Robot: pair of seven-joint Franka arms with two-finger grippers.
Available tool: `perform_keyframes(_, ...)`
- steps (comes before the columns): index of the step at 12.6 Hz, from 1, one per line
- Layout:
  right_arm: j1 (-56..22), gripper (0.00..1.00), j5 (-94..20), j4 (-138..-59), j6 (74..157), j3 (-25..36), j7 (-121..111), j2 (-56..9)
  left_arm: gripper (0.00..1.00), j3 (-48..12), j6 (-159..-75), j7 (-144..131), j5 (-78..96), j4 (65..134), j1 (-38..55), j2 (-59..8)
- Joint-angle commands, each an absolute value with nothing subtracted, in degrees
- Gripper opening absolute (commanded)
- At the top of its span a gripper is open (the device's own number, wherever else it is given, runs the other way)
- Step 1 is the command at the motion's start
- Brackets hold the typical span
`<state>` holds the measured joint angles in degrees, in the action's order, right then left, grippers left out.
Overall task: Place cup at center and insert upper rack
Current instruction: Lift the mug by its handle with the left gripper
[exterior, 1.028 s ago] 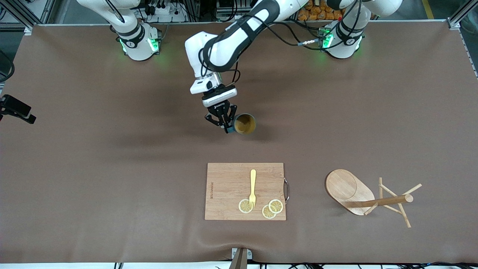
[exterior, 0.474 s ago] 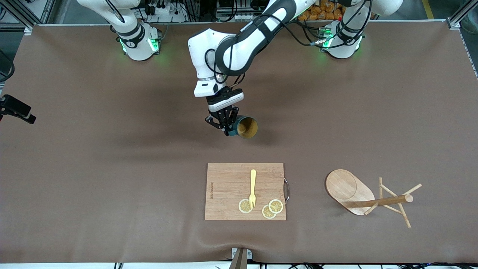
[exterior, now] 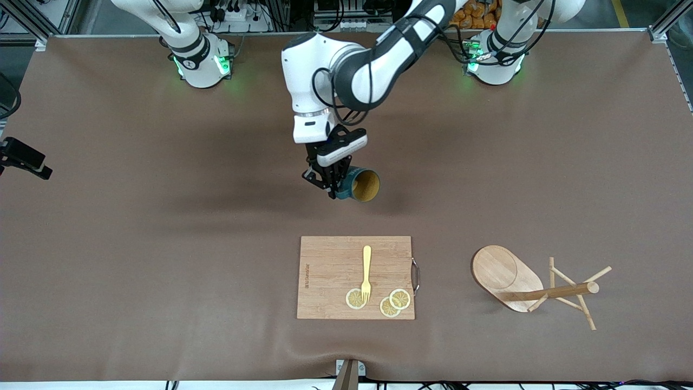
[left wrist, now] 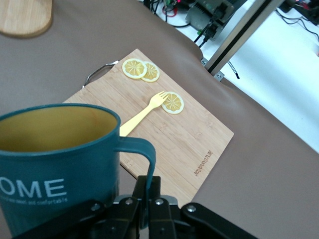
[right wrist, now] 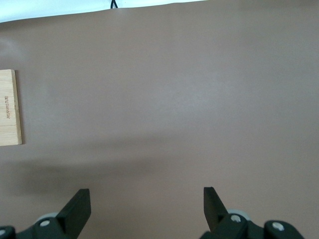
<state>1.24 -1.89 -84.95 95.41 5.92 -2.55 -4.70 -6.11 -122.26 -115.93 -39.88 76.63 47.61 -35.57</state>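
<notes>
Teal cup (exterior: 359,184), clamped by its handle in left hand (exterior: 330,184), has tipped further sideways above mid-counter; not placed yet. Right hand (right wrist: 145,208) waits wide.

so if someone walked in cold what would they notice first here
Most striking is the left claw shut on the handle of the cup, held tilted in the air over the bare mat at mid-table. Nearer the front camera lies the cutting board with a yellow fork and lemon slices. Toward the left arm's end, the upper rack lies tipped on its side.
</notes>
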Motion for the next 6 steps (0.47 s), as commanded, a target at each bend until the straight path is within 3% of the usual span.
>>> perform_keyframes(1, 1.67, 1.00, -1.67, -83.85, 94.57, 5.54, -2.29, -5.01, 0.00, -7.20, -124.54, -112.61, -35.96, 78.49, 44.04, -32.70)
perform_keyframes(6, 1.67, 1.00, -1.67, -83.85, 94.57, 5.54, -2.29, -4.92, 0.00, -7.91, -124.63, -109.25, -28.75, 79.37, 40.00, -29.62)
